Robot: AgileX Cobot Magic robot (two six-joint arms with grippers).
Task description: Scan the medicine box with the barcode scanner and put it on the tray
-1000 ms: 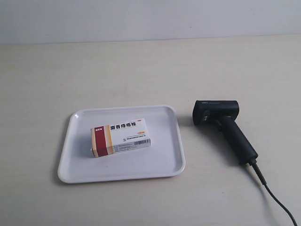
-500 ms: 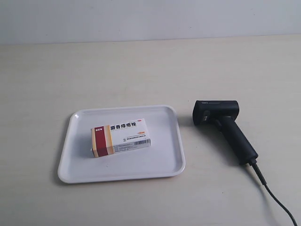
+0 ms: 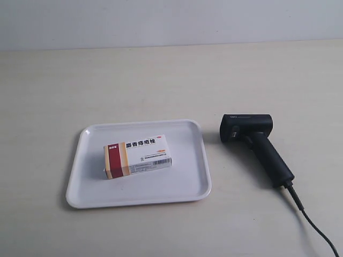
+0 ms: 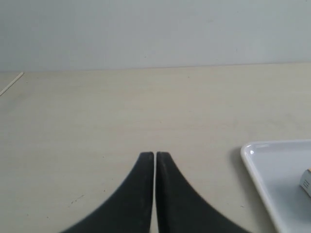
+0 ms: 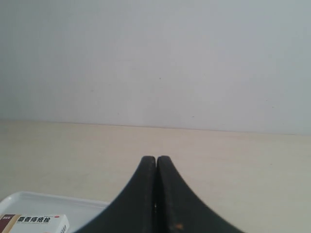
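Note:
The white medicine box (image 3: pixel 138 156), red and tan band at its left end, lies flat inside the white tray (image 3: pixel 188 184). To the tray's right the black barcode scanner (image 3: pixel 256 143) lies on the table, its cable trailing toward the lower right. Neither arm shows in the exterior view. My left gripper (image 4: pixel 155 154) is shut and holds nothing, over bare table, with the tray's corner (image 4: pixel 265 167) and an edge of the medicine box (image 4: pixel 306 180) off to one side. My right gripper (image 5: pixel 156 158) is shut and holds nothing, with the medicine box (image 5: pixel 34 222) and tray (image 5: pixel 82 208) beside it.
A pale beige table (image 3: pixel 161 80) spreads around the tray and meets a light grey wall (image 3: pixel 171 21) at the back. The scanner's black cable (image 3: pixel 316 227) runs off the lower right corner. A thin pale stick (image 4: pixel 10 83) lies at the table's far edge in the left wrist view.

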